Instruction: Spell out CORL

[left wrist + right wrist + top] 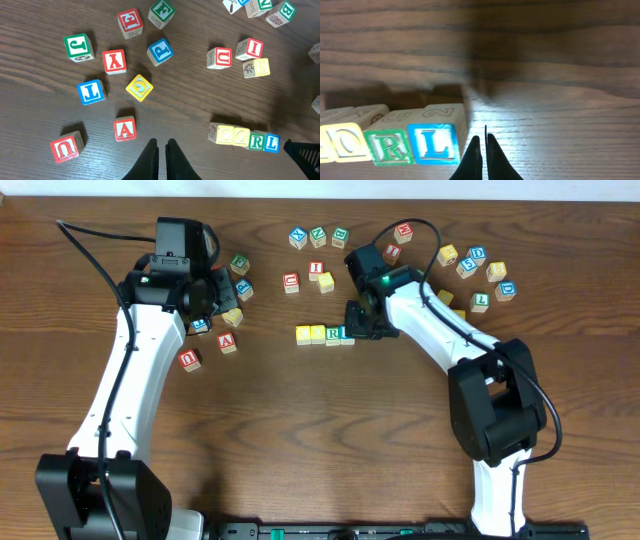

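Dark wood-grained worktop (320, 440) fills every view, with a pale strip (320, 185) along its far edge in the overhead. The right hand (481, 144) hangs empty with fingers pressed together, just beside the blue L cube (433, 145) that ends the CORL row (325, 334), four cubes touching side by side near the worktop's middle. The left hand (161, 148), also closed on nothing, hovers by scattered lettered cubes (124, 61); more cubes (480, 275) lie far right.
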`<control>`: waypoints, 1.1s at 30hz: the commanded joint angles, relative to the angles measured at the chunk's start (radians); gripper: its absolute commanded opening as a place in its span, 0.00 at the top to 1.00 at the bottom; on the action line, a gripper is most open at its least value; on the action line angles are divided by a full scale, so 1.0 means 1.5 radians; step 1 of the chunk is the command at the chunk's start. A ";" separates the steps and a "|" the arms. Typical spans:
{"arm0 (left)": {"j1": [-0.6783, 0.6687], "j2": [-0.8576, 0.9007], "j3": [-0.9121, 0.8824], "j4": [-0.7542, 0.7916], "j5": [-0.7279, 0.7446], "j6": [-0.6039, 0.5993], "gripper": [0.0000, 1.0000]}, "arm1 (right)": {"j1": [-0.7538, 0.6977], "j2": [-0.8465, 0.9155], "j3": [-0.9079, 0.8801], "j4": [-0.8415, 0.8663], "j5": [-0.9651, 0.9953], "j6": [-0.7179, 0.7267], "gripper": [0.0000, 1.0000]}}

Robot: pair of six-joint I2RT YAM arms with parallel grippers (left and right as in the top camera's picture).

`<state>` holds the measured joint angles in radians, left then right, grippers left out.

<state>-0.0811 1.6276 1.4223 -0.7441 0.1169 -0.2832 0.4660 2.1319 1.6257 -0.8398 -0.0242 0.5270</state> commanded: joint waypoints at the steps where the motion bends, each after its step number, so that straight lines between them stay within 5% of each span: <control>1: 0.002 0.005 0.006 -0.002 -0.008 0.011 0.92 | 0.012 -0.002 -0.002 0.001 -0.008 0.012 0.99; 33: 0.002 0.005 0.006 -0.002 -0.009 0.011 0.92 | 0.039 -0.056 0.006 0.035 -0.033 -0.083 0.98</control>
<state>-0.0811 1.6272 1.4223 -0.7444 0.1169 -0.2836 0.4965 2.1029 1.6257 -0.7868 -0.0395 0.4549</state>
